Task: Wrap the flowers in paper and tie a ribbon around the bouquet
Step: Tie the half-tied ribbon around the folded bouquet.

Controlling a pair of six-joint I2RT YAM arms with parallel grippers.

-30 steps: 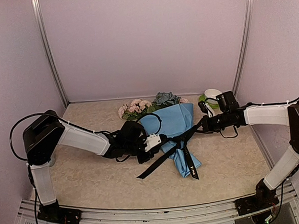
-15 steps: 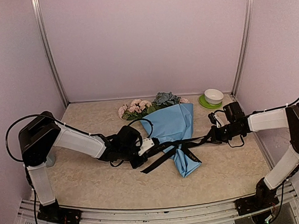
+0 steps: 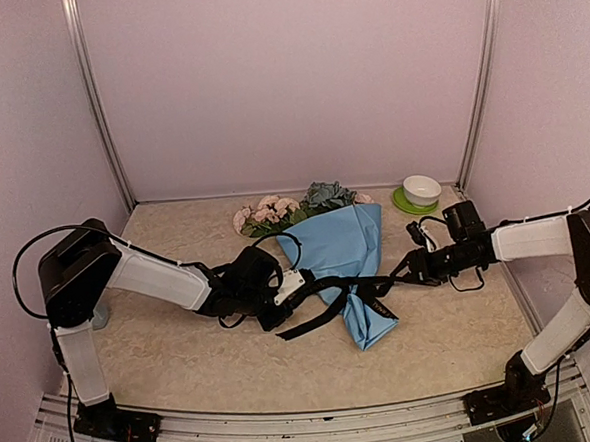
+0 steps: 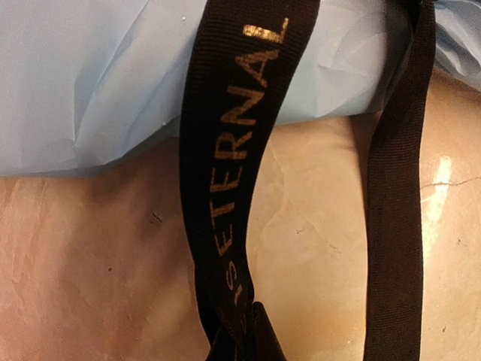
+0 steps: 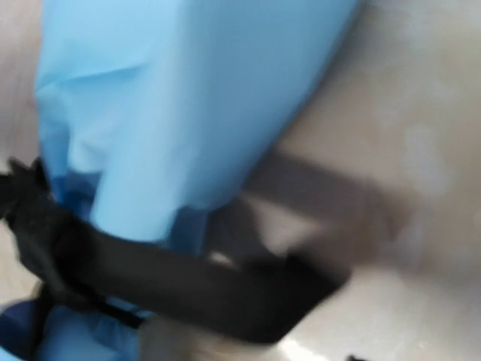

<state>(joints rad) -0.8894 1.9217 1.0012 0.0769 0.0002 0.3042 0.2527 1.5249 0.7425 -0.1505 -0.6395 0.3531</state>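
**A:** Two risks we see. Our left end effector (image 3: 297, 284) is clamped on the black ribbon (image 3: 354, 282), but the right end effector (image 3: 416, 266) is opening. If that end slips, the loop slackens.

**B:** Then the bouquet (image 3: 341, 243), lying mid-tabletop (image 3: 182, 338) toward the far edge, could unroll. We'd also mind the white bowl (image 3: 421, 188) on its green saucer (image 3: 414, 207) in the far right corner.

Right wrist view smeared throughout: ribbon (image 5: 188, 289) a dark streak, paper (image 5: 180, 98) edges soft. Left wrist view cuts the ribbon at top and bottom edges. From above, stems of flowers (image 3: 286, 208) hidden inside paper; right gripper (image 3: 410, 270) opening.
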